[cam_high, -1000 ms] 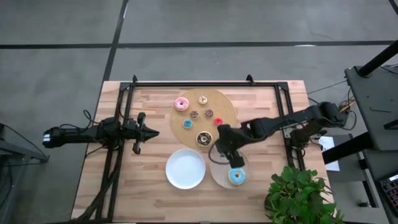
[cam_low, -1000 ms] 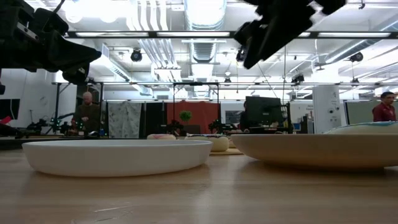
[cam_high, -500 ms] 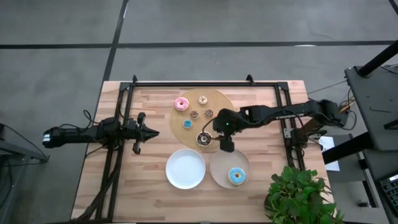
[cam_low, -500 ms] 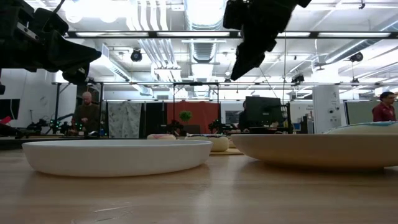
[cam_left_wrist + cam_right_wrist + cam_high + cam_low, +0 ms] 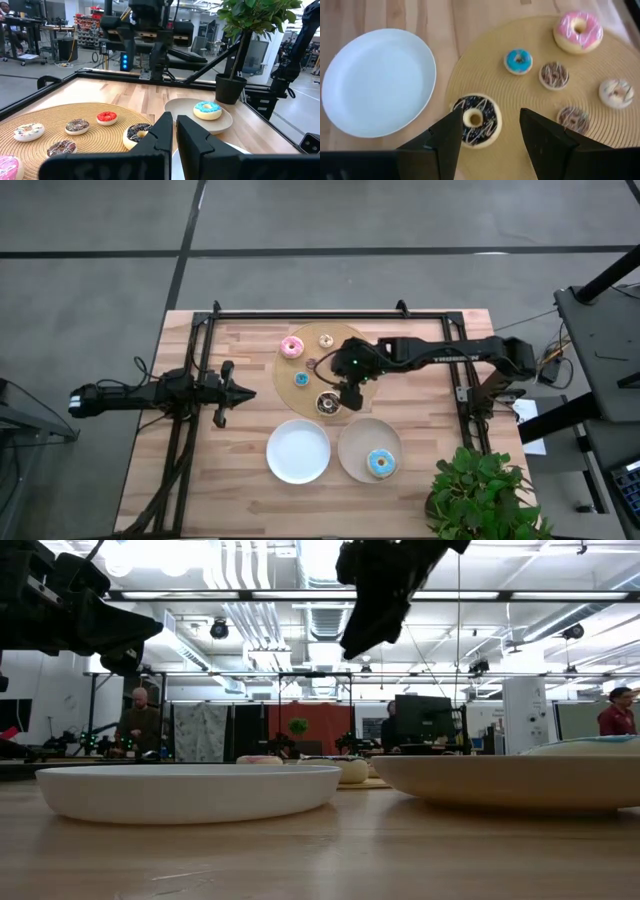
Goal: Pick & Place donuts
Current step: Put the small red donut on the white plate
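The dark chocolate donut (image 5: 327, 403) is lying flat on the lower edge of the round woven board (image 5: 362, 338), a little below the middle of the high view, with its hole facing straight up. Being a ring, it has no long axis and points no particular way, so any approach across its width is judged equally good.

In the right wrist view the same donut (image 5: 475, 120) is showing directly between the two dark fingers, which are standing apart on either side of it. The right gripper (image 5: 347, 392) is being held partly open and empty, hovering just up and to the right of the donut in the high view, so the donut is judged to lie almost straight beneath it, a touch toward the lower left of the frame. A short descent is judged to be all that is called for.

The right arm is clearly the nearer one. The left gripper (image 5: 236, 392) is being kept shut with nothing in it, well apart at the left of the high view, above the desk (image 5: 240, 470).

Farther out on the board, the pink donut (image 5: 292, 347), the tan donut (image 5: 326, 340), the small blue donut (image 5: 301, 378) and two small brown ones are being left in place; the red donut (image 5: 106, 117) is visible in the left wrist view. The light blue donut (image 5: 380, 464) is resting on the right-hand plate (image 5: 352, 448), while the white plate (image 5: 298, 451) just beside it is carrying nothing.
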{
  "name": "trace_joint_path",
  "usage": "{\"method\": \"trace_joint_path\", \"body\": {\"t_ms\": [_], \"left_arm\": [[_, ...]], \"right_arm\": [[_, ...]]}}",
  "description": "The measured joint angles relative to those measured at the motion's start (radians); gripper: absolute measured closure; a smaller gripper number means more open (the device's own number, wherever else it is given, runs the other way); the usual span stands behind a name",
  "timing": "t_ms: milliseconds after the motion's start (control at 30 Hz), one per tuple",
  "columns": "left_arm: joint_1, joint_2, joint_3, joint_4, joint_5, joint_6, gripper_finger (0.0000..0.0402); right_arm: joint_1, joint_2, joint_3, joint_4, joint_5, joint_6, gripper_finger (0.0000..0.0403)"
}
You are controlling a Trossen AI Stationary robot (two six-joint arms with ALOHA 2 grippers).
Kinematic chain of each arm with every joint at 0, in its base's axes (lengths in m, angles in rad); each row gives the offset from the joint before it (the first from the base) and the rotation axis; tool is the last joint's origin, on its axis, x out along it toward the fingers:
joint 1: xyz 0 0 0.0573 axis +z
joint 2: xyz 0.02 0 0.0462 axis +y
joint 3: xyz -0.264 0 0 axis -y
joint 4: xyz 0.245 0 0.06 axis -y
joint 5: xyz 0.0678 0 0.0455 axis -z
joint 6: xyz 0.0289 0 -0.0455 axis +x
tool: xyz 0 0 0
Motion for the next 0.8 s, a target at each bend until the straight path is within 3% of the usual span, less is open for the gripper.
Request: {"method": "trace_joint_path", "body": {"t_ms": [433, 800], "left_arm": [[0.000, 0.001, 0.000, 0.000, 0.000, 0.000, 0.0402], [0.000, 0.001, 0.000, 0.000, 0.000, 0.000, 0.0402]], "right_arm": [[-0.045, 0.008, 0.014, -0.062, -0.003, -0.100, 0.0213], [-0.062, 0.001, -0.061, -0.072, -0.001, -0.117, 0.0213]]}}
